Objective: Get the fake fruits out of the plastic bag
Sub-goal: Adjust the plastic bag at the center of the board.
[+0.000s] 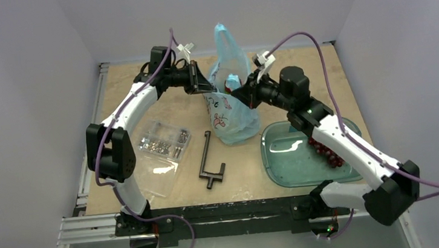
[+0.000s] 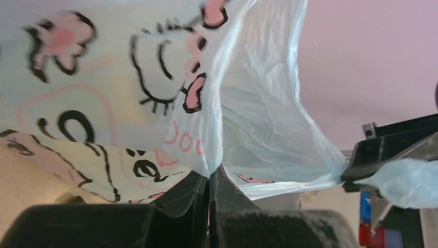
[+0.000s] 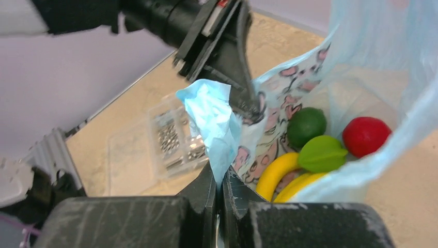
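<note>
Left gripper (image 2: 210,178): pinched the plastic bag (image 1: 232,107) by its printed side.
Right gripper (image 3: 219,178): pinched its rim.
Bag axis: I saw it upright between them, long axis vertical, mouth up.

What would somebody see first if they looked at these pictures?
The light-blue plastic bag with cartoon prints, standing mid-table, catches the eye first; the left gripper and right gripper each pinch its rim from opposite sides. Inside, the right wrist view shows a red fruit, a round green fruit and yellow bananas. A bunch of dark red grapes lies in the teal tray on the right.
</note>
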{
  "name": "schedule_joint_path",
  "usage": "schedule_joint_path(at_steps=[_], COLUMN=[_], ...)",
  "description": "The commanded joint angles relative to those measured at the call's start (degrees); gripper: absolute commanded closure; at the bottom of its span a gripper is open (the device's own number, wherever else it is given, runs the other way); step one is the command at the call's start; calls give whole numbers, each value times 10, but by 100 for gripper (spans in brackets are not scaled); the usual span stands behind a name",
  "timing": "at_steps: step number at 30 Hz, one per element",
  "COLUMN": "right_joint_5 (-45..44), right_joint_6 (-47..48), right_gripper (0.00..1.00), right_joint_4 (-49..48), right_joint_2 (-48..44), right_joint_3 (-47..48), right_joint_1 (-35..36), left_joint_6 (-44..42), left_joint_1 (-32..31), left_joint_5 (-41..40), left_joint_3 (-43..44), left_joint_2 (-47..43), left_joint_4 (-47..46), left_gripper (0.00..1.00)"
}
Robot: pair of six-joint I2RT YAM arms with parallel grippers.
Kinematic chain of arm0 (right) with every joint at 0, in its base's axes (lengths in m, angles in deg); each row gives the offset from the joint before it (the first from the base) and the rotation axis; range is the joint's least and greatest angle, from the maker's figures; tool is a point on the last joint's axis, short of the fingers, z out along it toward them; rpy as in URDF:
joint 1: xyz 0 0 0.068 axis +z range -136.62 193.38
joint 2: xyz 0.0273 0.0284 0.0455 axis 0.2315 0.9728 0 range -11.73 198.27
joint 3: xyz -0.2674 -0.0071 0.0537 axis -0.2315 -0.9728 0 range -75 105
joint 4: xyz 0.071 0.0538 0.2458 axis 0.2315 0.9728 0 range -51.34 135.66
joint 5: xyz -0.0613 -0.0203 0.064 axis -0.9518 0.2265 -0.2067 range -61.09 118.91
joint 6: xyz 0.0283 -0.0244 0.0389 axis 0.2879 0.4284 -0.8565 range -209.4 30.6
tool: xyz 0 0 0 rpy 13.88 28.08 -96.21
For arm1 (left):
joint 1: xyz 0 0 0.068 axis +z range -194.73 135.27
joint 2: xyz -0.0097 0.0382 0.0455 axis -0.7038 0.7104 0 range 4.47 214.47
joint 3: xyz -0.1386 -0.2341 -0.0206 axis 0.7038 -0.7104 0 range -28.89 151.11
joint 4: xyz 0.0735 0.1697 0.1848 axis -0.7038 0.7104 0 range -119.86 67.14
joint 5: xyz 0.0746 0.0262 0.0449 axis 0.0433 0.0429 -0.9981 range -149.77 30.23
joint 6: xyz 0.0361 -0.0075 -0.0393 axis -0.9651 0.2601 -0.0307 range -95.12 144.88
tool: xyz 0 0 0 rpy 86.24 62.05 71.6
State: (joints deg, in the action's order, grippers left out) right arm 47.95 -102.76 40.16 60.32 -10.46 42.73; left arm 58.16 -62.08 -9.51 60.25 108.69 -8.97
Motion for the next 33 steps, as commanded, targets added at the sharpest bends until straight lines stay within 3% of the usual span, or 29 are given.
schedule_joint_path(at_steps=[1, 6, 10, 13, 18, 22, 25, 28, 33], right_joint_5=[35, -57, -238, -342, -360, -327, -310, -306, -261], right_joint_6=[34, 26, -34, -93, -182, -227, -229, -228, -210], right_gripper=[100, 100, 100, 100, 100, 100, 91, 71, 44], right_joint_4=[-16, -58, -123, -172, -178, -230, -214, -184, -157], right_joint_2=[-100, -162, -153, -96, 60, 85, 99, 94, -6], right_joint_3=[-88, -216, -320, -364, -356, -375, -369, -368, -401], right_joint_1=[20, 116, 228, 287, 310, 309, 307, 307, 307], left_joint_6=[4, 8, 8, 4, 5, 2, 2, 0, -13], left_joint_1=[7, 8, 11, 12, 12, 12, 12, 12, 12], left_joint_5=[2, 5, 6, 4, 7, 10, 12, 12, 1], left_joint_3=[15, 15, 14, 14, 13, 15, 17, 17, 22], left_joint_2=[-16, -15, -16, -19, -16, -16, -15, -14, -10], left_joint_4=[-11, -15, -15, -13, -13, -9, -8, -7, 8], left_gripper=[100, 100, 100, 100, 100, 100, 100, 100, 100])
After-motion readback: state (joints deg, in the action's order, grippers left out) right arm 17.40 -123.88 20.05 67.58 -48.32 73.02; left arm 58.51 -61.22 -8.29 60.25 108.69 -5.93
